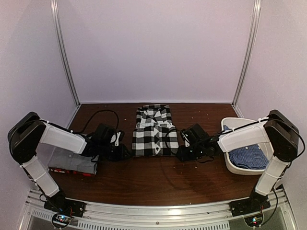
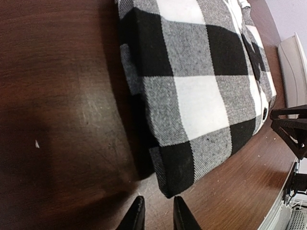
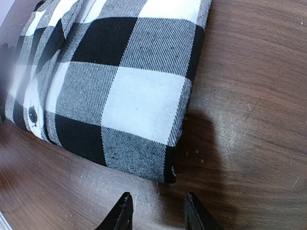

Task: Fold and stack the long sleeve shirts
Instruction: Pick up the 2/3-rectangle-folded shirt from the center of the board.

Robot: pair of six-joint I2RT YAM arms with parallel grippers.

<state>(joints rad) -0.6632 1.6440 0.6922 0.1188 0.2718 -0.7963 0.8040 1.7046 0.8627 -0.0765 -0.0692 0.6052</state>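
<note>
- The black-and-white check shirt (image 1: 152, 130) lay at the middle of the table (image 1: 158, 184), folded into a long rectangle with its collar toward the far wall.
- Both wrist views showed its near corners as thick, squared-off folds lying flat on the wood. The folding of this shirt was judged only partly done.
- The grey shirt (image 1: 72, 160) lay folded at the left of the table, under the left arm. A red-black shirt (image 1: 71, 171) showed as a thin edge beneath it. This pair was judged to be the stack in progress, two shirts high.
- The blue fine-checked shirt (image 1: 248, 157) lay bunched inside the white tub (image 1: 231, 125) at the right of the table. It was judged not yet folded.
- The left gripper (image 2: 158, 216) sat low, just beside the near left corner of the check shirt. Its fingers were narrowly apart and nothing was between them.
- The right gripper (image 3: 159, 211) sat low, just beside the near right corner. Its fingers were wider apart and likewise held nothing.
- Neither gripper touched the cloth, as far as the views showed.
- Work judged outstanding: the rest of the folding of the check shirt and its transfer onto the stack at the left, then removal, folding and stacking of the blue shirt.
</note>
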